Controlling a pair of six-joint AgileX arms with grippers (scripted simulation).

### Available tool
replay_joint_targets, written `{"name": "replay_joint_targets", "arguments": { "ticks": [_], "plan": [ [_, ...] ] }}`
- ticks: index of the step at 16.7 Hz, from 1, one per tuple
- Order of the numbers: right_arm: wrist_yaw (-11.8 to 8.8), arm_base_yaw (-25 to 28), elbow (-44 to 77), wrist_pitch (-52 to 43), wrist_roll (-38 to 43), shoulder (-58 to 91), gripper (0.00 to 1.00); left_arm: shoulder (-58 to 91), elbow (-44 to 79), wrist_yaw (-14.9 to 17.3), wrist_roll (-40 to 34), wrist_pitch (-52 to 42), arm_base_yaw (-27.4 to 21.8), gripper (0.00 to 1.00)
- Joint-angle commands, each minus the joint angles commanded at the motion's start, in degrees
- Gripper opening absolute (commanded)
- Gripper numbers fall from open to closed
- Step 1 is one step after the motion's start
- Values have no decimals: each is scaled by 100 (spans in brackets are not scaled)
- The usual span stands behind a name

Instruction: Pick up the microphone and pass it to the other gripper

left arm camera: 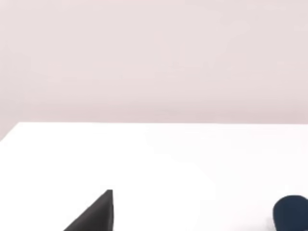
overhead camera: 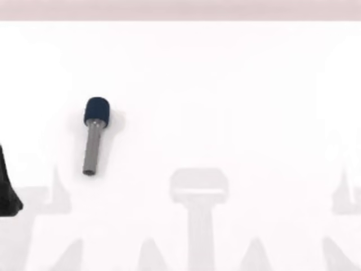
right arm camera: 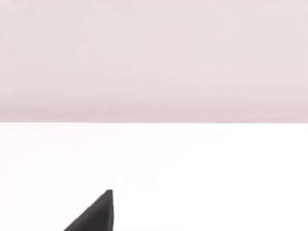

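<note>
The microphone (overhead camera: 94,135) lies flat on the white table (overhead camera: 225,101) at the left. Its grey handle points toward the near edge and its navy head (overhead camera: 97,111) points away. A black part of my left arm (overhead camera: 7,189) shows at the top view's left edge, left of the handle's end and apart from it. The left wrist view shows one black fingertip (left arm camera: 98,216) with bare table beside its inner edge, and the navy head (left arm camera: 292,214) off to the side. Of my right gripper, only one fingertip (right arm camera: 98,216) shows, over bare table. Neither gripper holds anything.
Grey shadows of the arms (overhead camera: 198,192) fall across the near part of the table. The table's far edge (overhead camera: 180,21) meets a pale pink backdrop.
</note>
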Motion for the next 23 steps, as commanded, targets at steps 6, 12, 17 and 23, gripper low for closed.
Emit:
{"name": "replay_joint_targets", "arguments": {
  "ticks": [6,12,17,23],
  "plan": [
    [0,0,0,0,0,0,100,602,524,9,-106,-454,-159,100],
    [0,0,0,0,0,0,100,3253,2517,-48,-534,-1978,-627,100],
    [0,0,0,0,0,0,100,6240,4666,-87,-980,-3380,-1096,100],
    [0,0,0,0,0,0,100,9257,6885,-139,-1415,-4856,-1594,100]
  ]
}}
